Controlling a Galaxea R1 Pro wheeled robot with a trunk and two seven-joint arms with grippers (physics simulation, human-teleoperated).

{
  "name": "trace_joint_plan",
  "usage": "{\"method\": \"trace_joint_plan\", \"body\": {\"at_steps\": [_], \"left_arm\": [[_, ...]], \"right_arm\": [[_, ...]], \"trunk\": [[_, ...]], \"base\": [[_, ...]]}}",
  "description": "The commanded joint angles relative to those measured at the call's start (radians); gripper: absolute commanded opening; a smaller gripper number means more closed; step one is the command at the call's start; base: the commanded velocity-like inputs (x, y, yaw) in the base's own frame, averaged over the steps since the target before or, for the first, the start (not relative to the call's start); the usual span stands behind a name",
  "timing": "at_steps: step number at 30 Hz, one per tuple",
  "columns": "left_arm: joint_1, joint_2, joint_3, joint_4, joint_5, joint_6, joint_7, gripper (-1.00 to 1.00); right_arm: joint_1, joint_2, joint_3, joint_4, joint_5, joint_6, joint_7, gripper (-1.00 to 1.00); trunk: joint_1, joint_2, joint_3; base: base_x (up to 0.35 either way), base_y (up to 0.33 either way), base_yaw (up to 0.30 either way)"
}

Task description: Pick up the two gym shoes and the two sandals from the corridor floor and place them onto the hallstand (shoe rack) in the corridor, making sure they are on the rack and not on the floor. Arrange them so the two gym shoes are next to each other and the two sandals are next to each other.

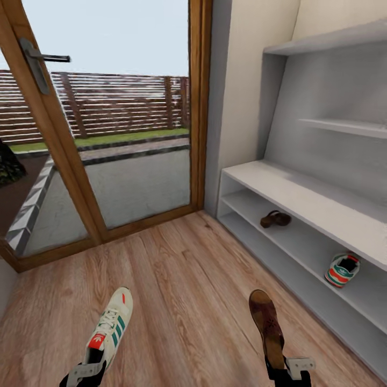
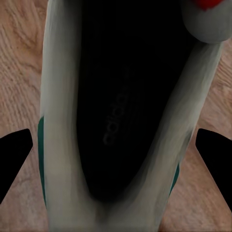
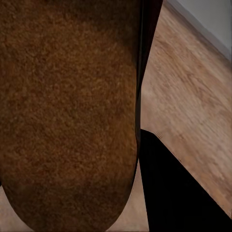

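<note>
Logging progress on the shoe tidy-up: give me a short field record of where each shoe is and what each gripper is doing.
sneaker in left gripper: sneaker held at its heel by left gripper, above floor
sandal in right gripper: sandal held by right gripper
shelved sandal: on upper open shelf of hallstand
shelved sneaker: on same shelf, apart from sandal
pairs together: not yet

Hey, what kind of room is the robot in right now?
Likely a home entry corridor: a glazed wooden door onto a fenced yard, a grey shoe rack holding a sandal and a sneaker, and a plank floor.
</note>
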Motion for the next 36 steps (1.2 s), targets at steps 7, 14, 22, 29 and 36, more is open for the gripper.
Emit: {"method": "trace_joint_plan", "body": {"at_steps": [7, 14, 22, 29, 36], "left_arm": [[0.0, 0.0, 0.007, 0.001, 0.001, -0.001, -0.009, -1.0], [0.0, 0.0, 0.007, 0.001, 0.001, -0.001, -0.009, -1.0], [0.0, 0.0, 0.007, 0.001, 0.001, -0.001, -0.01, -1.0], [0.0, 0.0, 0.007, 0.001, 0.001, -0.001, -0.01, -1.0], [0.0, 0.0, 0.007, 0.001, 0.001, -0.001, -0.009, -1.0]], "right_arm": [[-0.001, 0.0, 0.007, 0.001, -0.014, -0.003, 0.005, -1.0], [-0.001, 0.0, 0.008, 0.001, -0.014, -0.003, 0.005, -1.0], [-0.001, 0.0, 0.007, 0.001, -0.014, -0.003, 0.005, -1.0], [-0.001, 0.0, 0.007, 0.001, -0.014, -0.003, 0.005, -1.0], [-0.001, 0.0, 0.007, 0.001, -0.014, -0.003, 0.005, -1.0]], "trunk": [[0.0, 0.0, -0.001], [0.0, 0.0, -0.001], [0.0, 0.0, -0.001], [0.0, 0.0, -0.001], [0.0, 0.0, -0.001]], "base": [[0.005, 0.248, -0.263], [0.001, 0.052, -0.263], [0.0, 0.003, -0.263], [0.0, 0.0, -0.263], [0.0, 0.0, -0.263]]}}
